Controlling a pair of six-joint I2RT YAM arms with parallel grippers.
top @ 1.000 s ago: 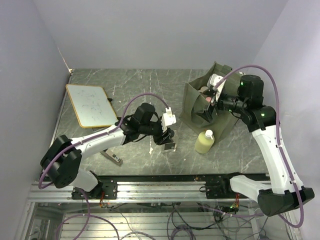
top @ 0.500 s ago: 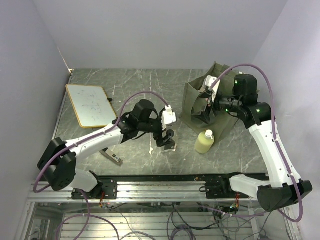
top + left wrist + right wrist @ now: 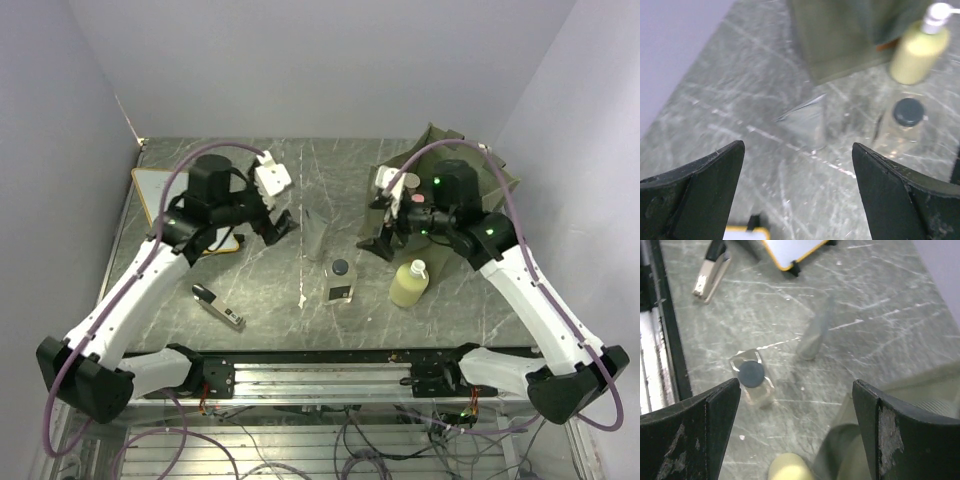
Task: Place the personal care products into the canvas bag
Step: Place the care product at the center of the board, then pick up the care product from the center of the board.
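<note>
Left pincer [image 3: 797, 147] and right pincer [image 3: 795, 385] are gaping wide, empty, while grey container [image 3: 317, 233], clear bottle [image 3: 341, 281] and yellow bottle [image 3: 410, 284] are waiting near them, outside the canvas bag [image 3: 840, 40].

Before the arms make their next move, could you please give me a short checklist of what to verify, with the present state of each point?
1. Left gripper open and empty: ok.
2. Right gripper open and empty: ok.
3. All products inside the bag: not ok. The grey container, the clear bottle and the yellow bottle stand on the table.
4. These three apart from each other, with room for fingers: ok.
5. Room inside the bag: cannot tell, because the right arm hides its opening.
6. Gadget away from the bottles: ok.
</note>
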